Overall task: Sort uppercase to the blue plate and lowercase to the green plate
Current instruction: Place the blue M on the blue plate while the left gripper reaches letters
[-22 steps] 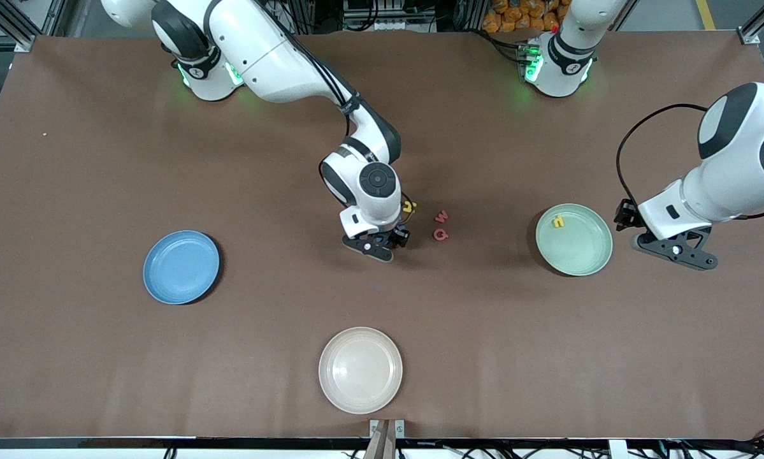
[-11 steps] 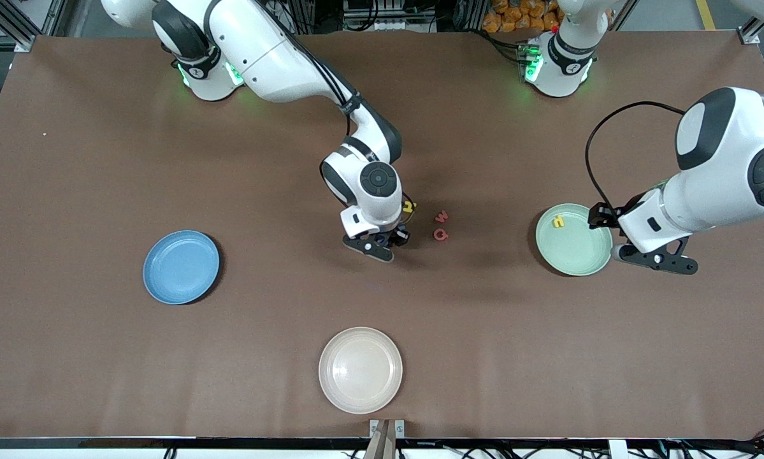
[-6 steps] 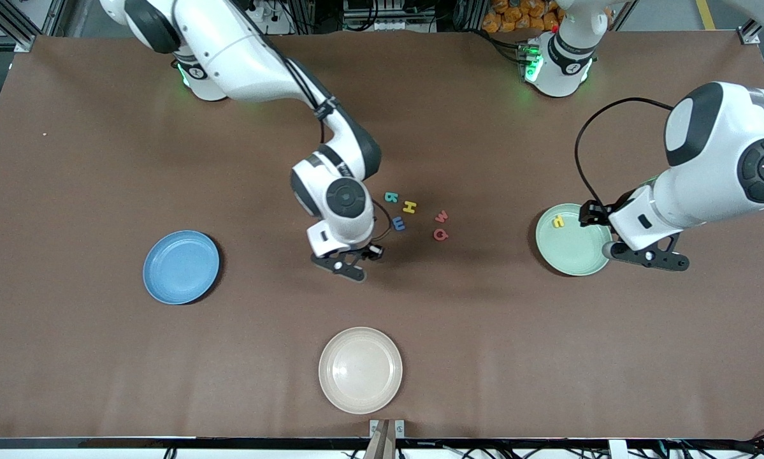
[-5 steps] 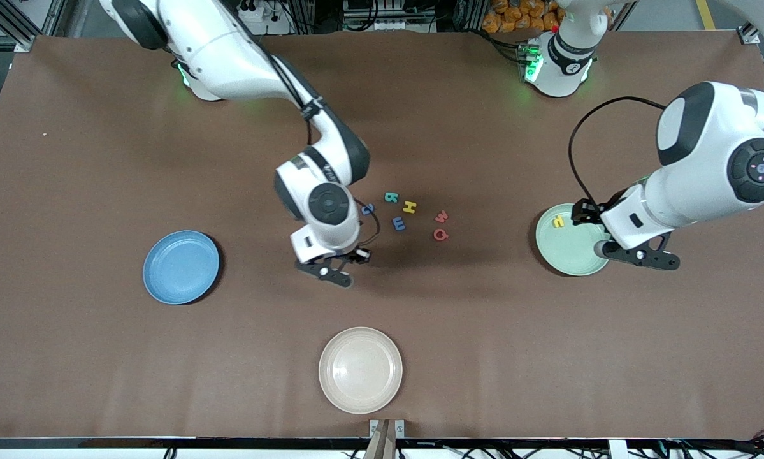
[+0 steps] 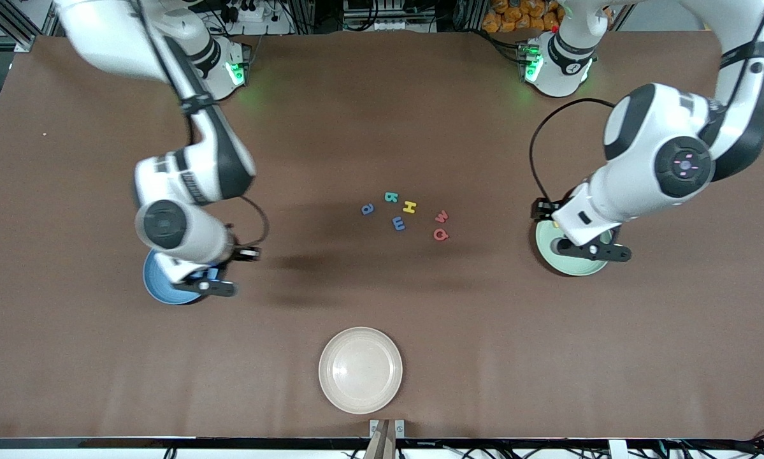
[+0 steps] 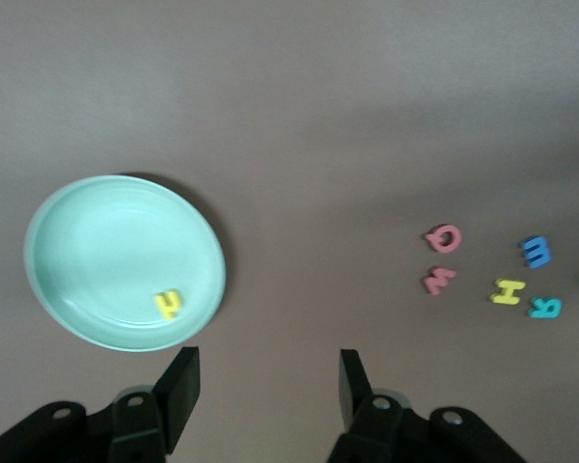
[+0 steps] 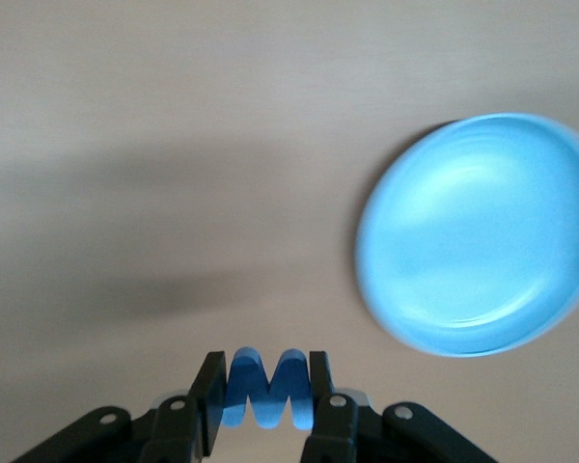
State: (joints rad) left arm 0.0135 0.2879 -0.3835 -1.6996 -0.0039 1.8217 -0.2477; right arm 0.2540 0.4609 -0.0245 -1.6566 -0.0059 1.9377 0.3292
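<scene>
1. Green plate (image 6: 96, 251): one yellow lowercase letter (image 6: 169, 304) lying flat inside; open left hand (image 6: 268, 391) above it.
2. Blue plate (image 7: 478, 236): empty.
3. Cream plate (image 5: 360, 370): empty.
4. Right hand (image 7: 265, 395): over the blue plate's edge, clamping blue M (image 7: 263, 386) on edge.
5. Desk (image 5: 483, 331) centre: six loose letters (image 5: 409, 206).

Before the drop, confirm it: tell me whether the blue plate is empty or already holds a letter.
Empty. In the right wrist view the blue plate shows only a bare, shiny inside. The blue M is clamped in the right tool, not in the plate.
</scene>
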